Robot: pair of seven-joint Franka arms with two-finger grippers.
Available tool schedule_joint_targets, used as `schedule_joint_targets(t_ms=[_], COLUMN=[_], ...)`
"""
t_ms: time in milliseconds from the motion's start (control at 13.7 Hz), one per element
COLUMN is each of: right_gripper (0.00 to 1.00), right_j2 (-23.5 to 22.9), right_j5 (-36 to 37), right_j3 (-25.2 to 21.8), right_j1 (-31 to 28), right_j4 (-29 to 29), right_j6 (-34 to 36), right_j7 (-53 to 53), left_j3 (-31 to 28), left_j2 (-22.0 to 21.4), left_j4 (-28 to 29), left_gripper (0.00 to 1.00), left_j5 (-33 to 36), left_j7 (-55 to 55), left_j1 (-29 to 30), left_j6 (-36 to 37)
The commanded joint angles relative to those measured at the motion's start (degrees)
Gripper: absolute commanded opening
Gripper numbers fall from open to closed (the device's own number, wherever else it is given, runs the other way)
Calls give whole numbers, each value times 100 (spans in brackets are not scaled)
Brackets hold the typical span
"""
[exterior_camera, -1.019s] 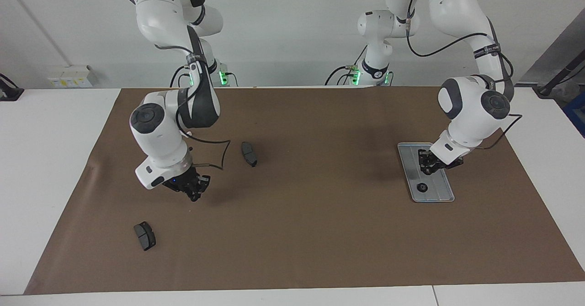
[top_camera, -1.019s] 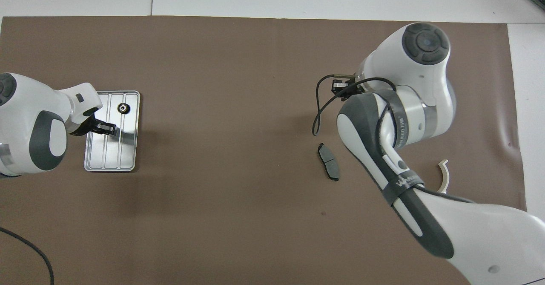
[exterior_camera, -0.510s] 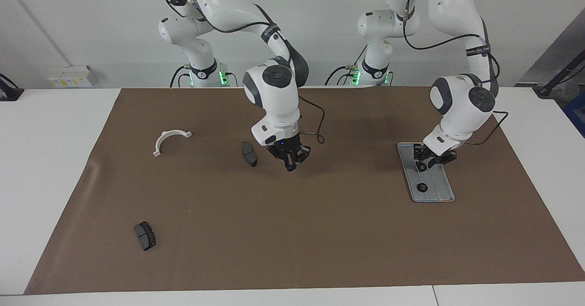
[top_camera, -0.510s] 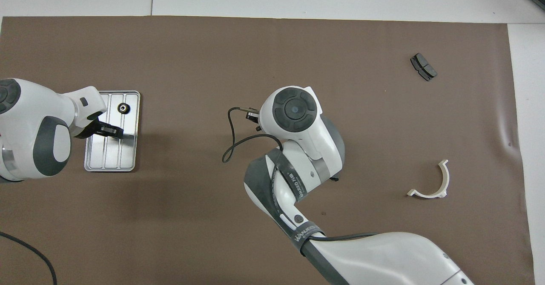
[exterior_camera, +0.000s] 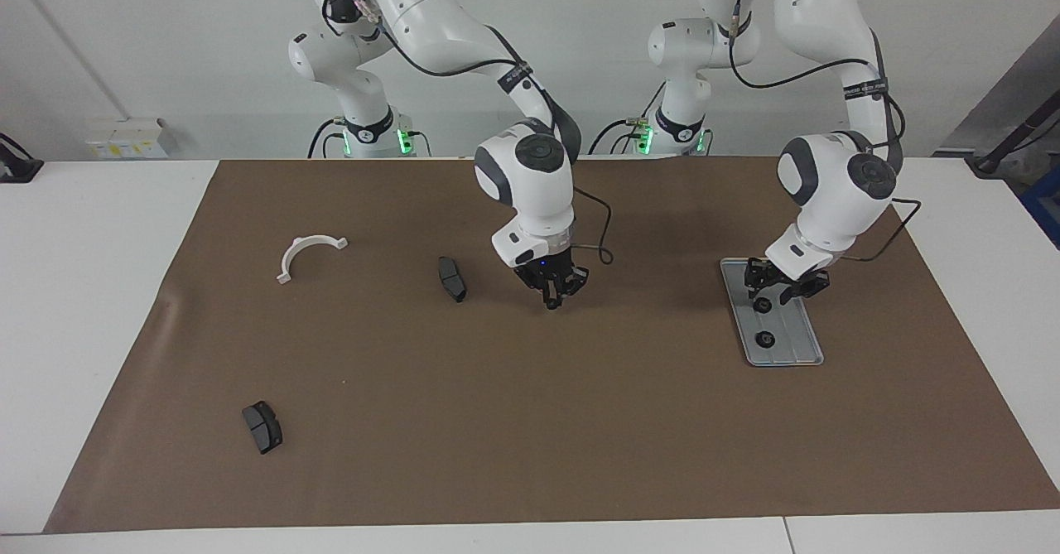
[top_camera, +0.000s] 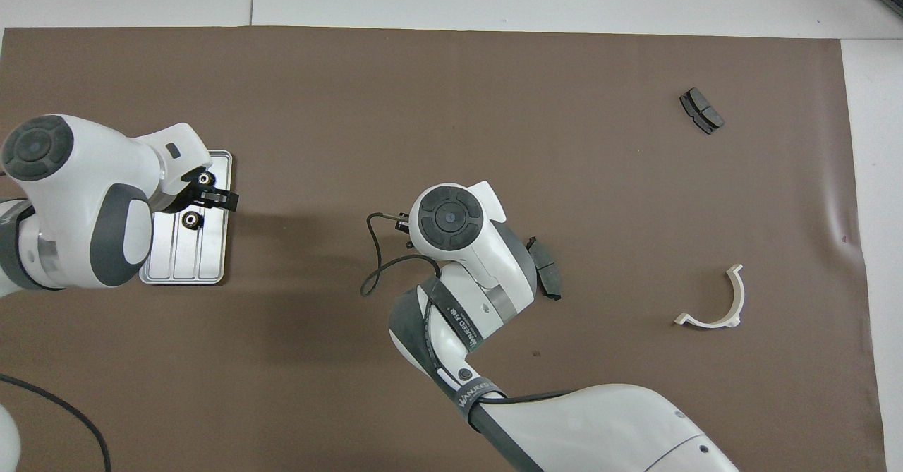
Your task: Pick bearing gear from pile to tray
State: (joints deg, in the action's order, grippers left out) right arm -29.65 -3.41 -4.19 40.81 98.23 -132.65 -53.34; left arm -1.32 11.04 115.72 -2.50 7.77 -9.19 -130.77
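Left fingers (exterior_camera: 777, 282) above tray (exterior_camera: 807, 354) rim

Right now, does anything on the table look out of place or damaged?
Nothing looks damaged or spilled. Both gears lie inside the tray. Only oddity: the remaining parts are scattered, not piled, the white bracket and two brake pads lying apart on the mat.

I see a white table (exterior_camera: 99, 305) under a brown mat (exterior_camera: 530, 438). On it lie a tray (exterior_camera: 807, 347), two brake pads (exterior_camera: 452, 278) (exterior_camera: 262, 426) and a white bracket (exterior_camera: 306, 254).
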Motion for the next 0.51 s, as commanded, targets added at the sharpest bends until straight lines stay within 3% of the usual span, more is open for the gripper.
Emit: schedule_joint_targets(t_ms=[0,146,437], right_gripper=[100,100,100], right_j2=[240,327,907], right_j5=[15,269,411], right_j3=[-47,-82,-109], right_j1=[41,-29,-722], right_j4=[267,249,258], right_j6=[-33,-32,151], right_j7=[-63,-54,357], left_j3=[-70,-61,-79], left_j2=[109,127,722], left_j4=[-312,-497,-1497], left_gripper=[62,62,56], left_j5=[21,21,-383], left_j7=[-1020,-1740,-2726], left_j1=[-651,-977,-1662], left_j6=[60,34,165])
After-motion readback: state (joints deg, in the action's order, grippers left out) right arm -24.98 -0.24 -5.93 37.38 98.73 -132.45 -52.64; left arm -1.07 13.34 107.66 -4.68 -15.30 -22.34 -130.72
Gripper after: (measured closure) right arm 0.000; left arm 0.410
